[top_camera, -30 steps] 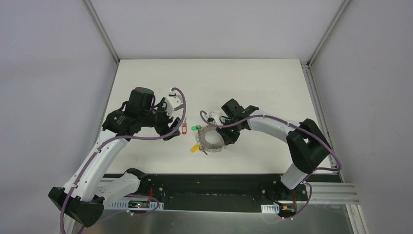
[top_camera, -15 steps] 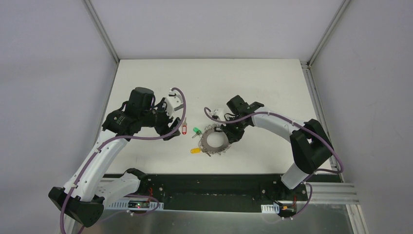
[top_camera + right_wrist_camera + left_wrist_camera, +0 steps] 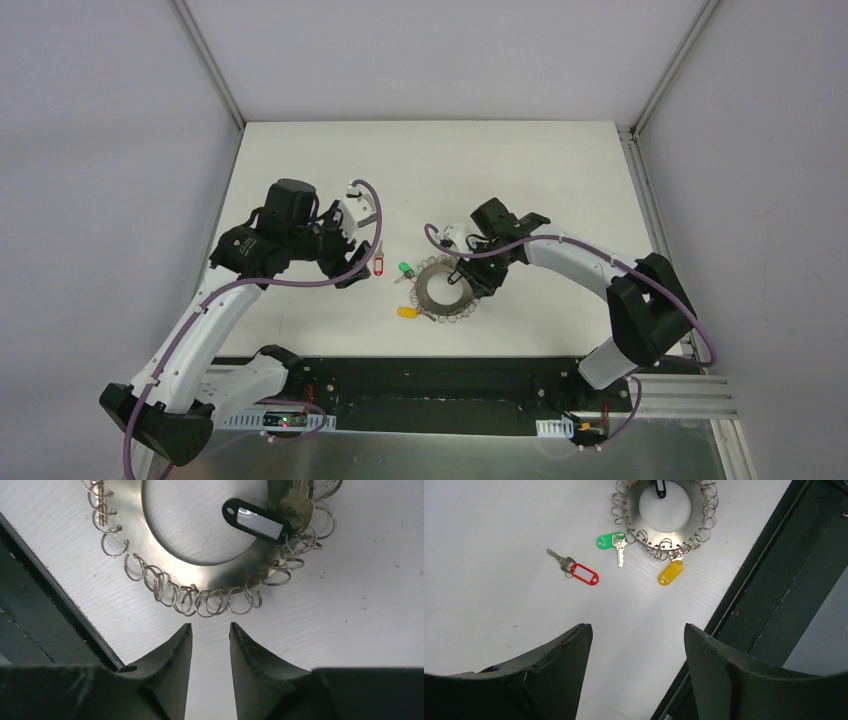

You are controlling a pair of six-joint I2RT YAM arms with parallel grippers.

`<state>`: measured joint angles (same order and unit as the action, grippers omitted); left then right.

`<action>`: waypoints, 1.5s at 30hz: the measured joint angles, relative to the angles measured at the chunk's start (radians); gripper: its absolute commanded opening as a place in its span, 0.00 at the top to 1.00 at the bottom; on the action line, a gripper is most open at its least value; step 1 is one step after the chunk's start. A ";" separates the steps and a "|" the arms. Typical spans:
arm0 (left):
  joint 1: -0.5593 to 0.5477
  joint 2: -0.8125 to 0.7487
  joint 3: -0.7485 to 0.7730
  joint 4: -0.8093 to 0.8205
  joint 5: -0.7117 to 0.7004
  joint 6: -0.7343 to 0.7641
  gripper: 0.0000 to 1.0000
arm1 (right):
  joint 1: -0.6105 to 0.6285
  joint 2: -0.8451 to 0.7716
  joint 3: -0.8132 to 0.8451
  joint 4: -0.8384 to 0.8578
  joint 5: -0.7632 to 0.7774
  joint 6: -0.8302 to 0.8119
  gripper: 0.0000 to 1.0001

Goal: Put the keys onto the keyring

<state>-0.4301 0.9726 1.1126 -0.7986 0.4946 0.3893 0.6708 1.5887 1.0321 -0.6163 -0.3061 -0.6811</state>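
Observation:
The keyring (image 3: 424, 291) lies flat on the white table, a grey metal ring (image 3: 698, 515) with wire coils round its rim (image 3: 215, 577). A black-tagged key (image 3: 257, 521) rests over its hole and band. The green key (image 3: 608, 540) and the yellow key (image 3: 670, 573) touch the coiled rim. The red key (image 3: 584, 574) lies apart, left of the ring (image 3: 378, 265). My right gripper (image 3: 210, 626) is narrowly open and empty, its tips just off the rim (image 3: 470, 275). My left gripper (image 3: 636, 627) hovers wide open over bare table, left of the red key (image 3: 352, 268).
The black base rail (image 3: 774, 580) runs along the table's near edge, close beside the ring. Grey walls and metal frame posts (image 3: 210, 70) bound the table on the left, back and right.
My right gripper has opened from shut and drawn back to the right off the keyring. The ring slid slightly right and now lies flat. The left arm has not moved.

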 measured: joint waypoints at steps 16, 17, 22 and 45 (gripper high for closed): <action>0.007 -0.017 -0.012 0.000 0.001 0.000 0.30 | 0.051 -0.012 -0.014 0.012 -0.103 0.034 0.72; 0.007 -0.019 -0.014 0.001 0.001 0.000 0.30 | 0.057 -0.008 -0.014 0.014 -0.108 0.036 0.72; 0.013 -0.026 -0.016 0.001 0.001 0.000 0.30 | 0.077 0.022 -0.015 0.025 -0.140 0.049 0.73; 0.026 -0.037 -0.029 0.000 0.002 -0.003 0.30 | 0.083 0.097 -0.015 0.039 -0.164 0.068 1.00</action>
<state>-0.4046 0.9356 1.0836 -0.7982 0.4969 0.3862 0.7536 1.6852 1.0172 -0.5770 -0.4698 -0.6132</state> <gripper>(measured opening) 0.699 0.010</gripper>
